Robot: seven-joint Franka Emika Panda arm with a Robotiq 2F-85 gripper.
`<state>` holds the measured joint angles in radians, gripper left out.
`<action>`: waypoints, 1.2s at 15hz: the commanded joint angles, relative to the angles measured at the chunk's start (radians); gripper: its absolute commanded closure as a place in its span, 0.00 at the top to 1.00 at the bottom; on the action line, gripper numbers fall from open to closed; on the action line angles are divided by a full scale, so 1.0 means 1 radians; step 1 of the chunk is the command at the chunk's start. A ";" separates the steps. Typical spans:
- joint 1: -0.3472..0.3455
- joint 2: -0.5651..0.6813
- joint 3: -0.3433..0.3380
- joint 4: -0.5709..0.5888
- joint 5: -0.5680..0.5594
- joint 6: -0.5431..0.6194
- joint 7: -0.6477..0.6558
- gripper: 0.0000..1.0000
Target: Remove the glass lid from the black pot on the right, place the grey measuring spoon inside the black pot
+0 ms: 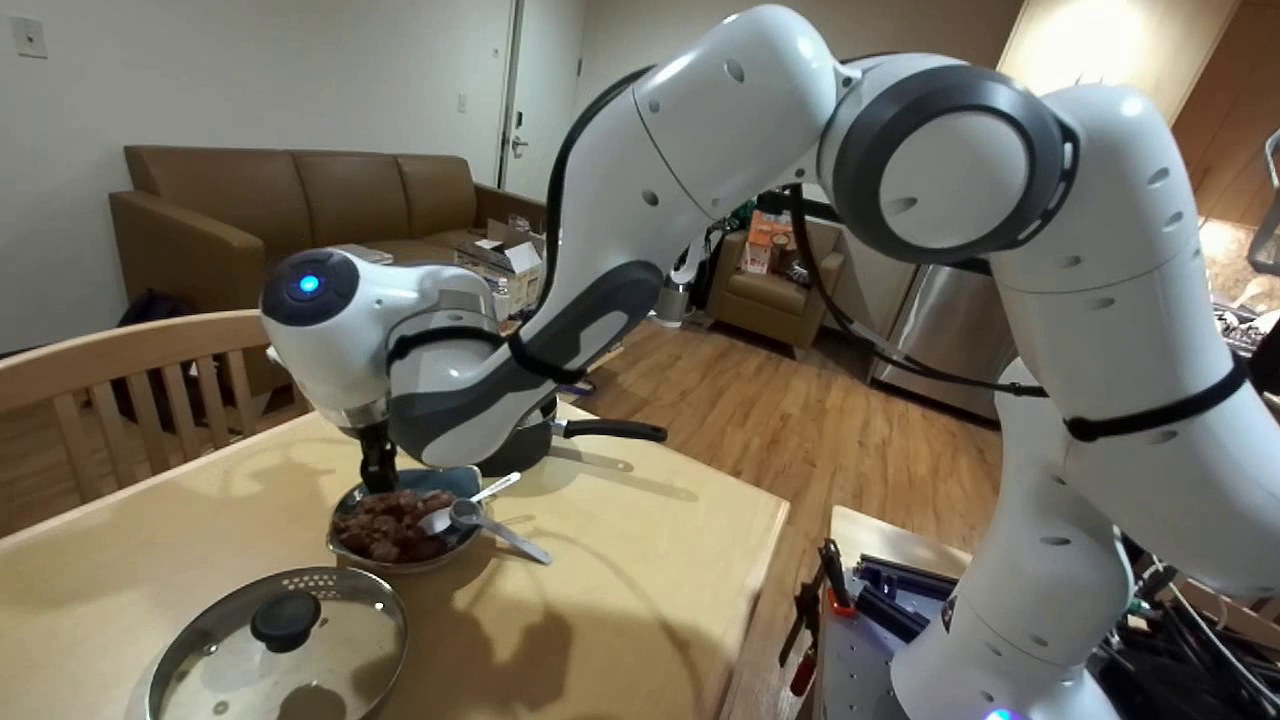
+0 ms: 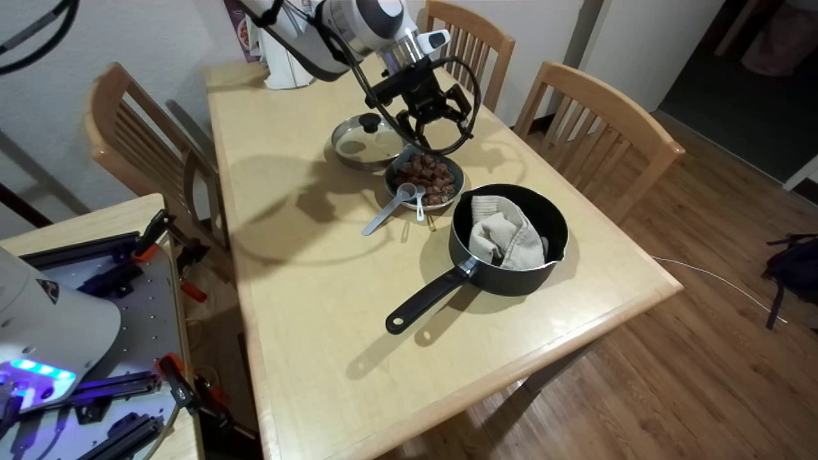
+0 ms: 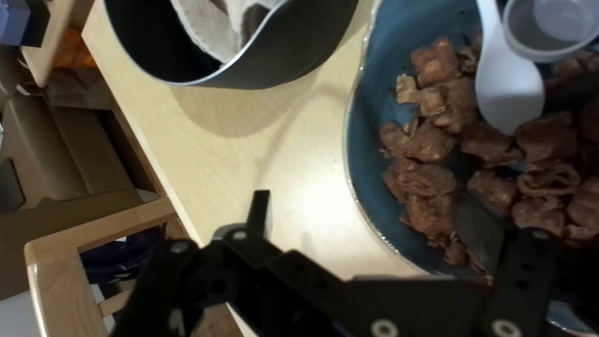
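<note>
My gripper (image 3: 367, 206) stands open with nothing held between its fingers (image 3: 259, 213). It hangs at the edge of a bowl of brown food, one finger over the food and one outside the rim; contact I cannot tell. The grey measuring spoon (image 2: 385, 209) leans on the bowl's rim, its round cup over the food and its handle outside. Uncovered, the black pot (image 2: 505, 278) sits beside the bowl with a beige cloth (image 2: 511, 236) in it; the arm partly hides this pot (image 1: 525, 450) in an exterior view. The glass lid (image 1: 300, 650) lies on the table, knob up.
The blue bowl (image 3: 355, 187) sits between lid and pot. A white spoon (image 3: 510, 89) rests in it beside the measuring spoon. The pot's long handle (image 2: 428, 300) sticks out over the wooden table (image 2: 319, 345). Chairs (image 2: 594, 121) stand along the table's edges.
</note>
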<state>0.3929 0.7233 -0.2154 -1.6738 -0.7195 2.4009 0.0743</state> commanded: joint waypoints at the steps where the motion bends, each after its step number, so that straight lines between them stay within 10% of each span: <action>1: -0.041 -0.010 0.053 -0.011 -0.039 -0.013 0.027 1.00; 5: -0.027 0.007 0.050 0.033 -0.075 -0.116 0.100 1.00; 12: -0.223 -0.026 0.238 -0.081 0.113 0.203 -0.052 1.00; 16: -0.163 0.000 0.180 -0.034 0.088 0.138 -0.009 1.00; 18: -0.217 0.001 0.259 -0.038 0.155 0.136 -0.138 1.00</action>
<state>0.2242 0.7239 -0.0219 -1.7071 -0.6475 2.5359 0.0750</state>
